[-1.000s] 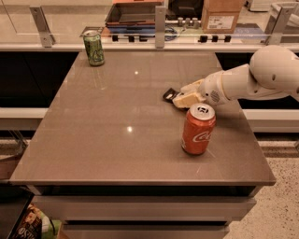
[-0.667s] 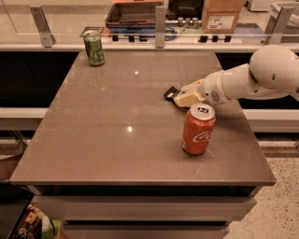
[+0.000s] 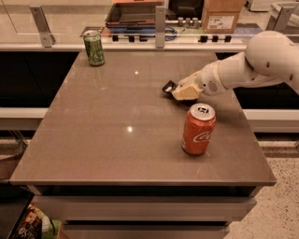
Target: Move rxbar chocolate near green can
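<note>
The pincer (image 3: 181, 91) sits low over the surface (image 3: 117, 140), at about 2 o'clock from the surface's middle. The white arm (image 3: 252, 65) that carries it reaches in from 3 o'clock, over the right edge, and slopes down to the pincer's cream-coloured tip.

The bar (image 3: 168, 87) shows as a small dark shape at 9 o'clock of the pincer, right against its tip. It also shows as a dark strip below the tip; only its middle is hidden behind the pincer. I cannot tell whether the pincer is closed on the bar or merely touches it, nor how wide it stands. Nor can I tell whether the bar lies flat on the surface or is raised off it.

The green can (image 3: 94, 47) stands upright in the far left corner of the surface, at about 11 o'clock from the middle, close to the back edge. It is well apart from the bar, and lies toward 10 o'clock from it.

A red can (image 3: 198, 130) stands upright at about 4 o'clock from the middle. It is near the pincer, at 5 o'clock from it, and does not touch it. Its silver top with the pull tab faces up, and white script runs along its side.

Beyond the back edge, at 12 o'clock, a pale counter (image 3: 28, 46) runs across the view. On the far side of it a dark tray (image 3: 135, 11) lies at 12 o'clock and a cardboard box (image 3: 223, 14) stands at 1 o'clock.
</note>
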Motion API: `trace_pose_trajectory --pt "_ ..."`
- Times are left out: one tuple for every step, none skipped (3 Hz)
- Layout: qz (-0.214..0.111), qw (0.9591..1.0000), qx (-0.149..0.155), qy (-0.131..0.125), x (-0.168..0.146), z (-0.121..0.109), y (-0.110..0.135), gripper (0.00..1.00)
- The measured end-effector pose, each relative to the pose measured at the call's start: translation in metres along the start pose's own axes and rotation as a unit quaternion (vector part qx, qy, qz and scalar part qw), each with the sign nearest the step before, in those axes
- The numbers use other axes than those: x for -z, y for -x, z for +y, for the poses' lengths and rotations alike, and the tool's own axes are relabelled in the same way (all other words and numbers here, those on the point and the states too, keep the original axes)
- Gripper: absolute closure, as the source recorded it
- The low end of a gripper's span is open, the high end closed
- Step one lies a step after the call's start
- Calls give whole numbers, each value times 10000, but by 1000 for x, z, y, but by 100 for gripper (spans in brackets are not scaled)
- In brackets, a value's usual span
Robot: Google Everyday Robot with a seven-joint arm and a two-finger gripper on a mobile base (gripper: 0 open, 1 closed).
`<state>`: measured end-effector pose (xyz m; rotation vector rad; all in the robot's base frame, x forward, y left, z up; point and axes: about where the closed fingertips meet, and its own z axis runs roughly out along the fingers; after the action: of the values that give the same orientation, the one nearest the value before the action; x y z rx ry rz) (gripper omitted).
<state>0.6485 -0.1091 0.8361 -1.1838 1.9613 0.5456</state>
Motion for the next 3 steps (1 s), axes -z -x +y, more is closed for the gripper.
trace_pose_trajectory --pt "73 9998 185 -46 3 -20 26 100" --pt "101 9994 318 -76 3 -35 51 100" --pt "107 9990 421 -81 -2 -45 79 100"
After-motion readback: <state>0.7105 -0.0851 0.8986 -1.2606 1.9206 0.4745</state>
